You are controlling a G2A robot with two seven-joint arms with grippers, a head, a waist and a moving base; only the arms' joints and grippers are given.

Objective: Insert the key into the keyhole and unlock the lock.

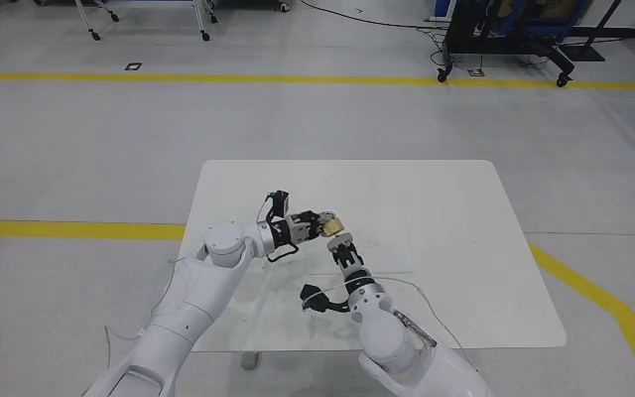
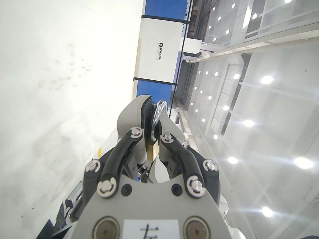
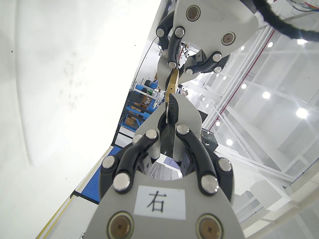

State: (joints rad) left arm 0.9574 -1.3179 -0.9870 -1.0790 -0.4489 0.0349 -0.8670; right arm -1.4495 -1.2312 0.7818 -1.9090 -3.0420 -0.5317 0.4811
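Two closed grips, both in mid-air above the table (image 1: 446, 213), just beside each other.

Left gripper (image 2: 155, 115): clamped on the lock (image 3: 172, 83), shackle pinched in its jaws and brass body sticking out toward the other arm.

Right gripper (image 3: 167, 110): squeezed narrow on the key (image 3: 166, 112), blade edge-on and aimed at the brass, tip touching it or just short. Cannot tell whether seated in the keyhole; slot itself hidden.

Judged as the insertion step, with the turn not yet made.

Risks from here:
- Missing the slot. Small target, both parts floating with nothing to brace against; a slight tilt between blade and lock enough to skid the tip across the brass.
- Jamming. Pushing with the blade off-axis likely to wedge it partway and pivot the lock in its pinch.
- Slipping. Thin flat key in a narrow pinch; a hard push or twist liable to spin it in the grip instead of turning the cylinder.
- Dropping. Torque from the turn passed straight to the left gripper; weak hold there, and down onto the table with lock, key or both.
- Fouling. Both gripper ends crowded close, so little room to turn without knocking together.
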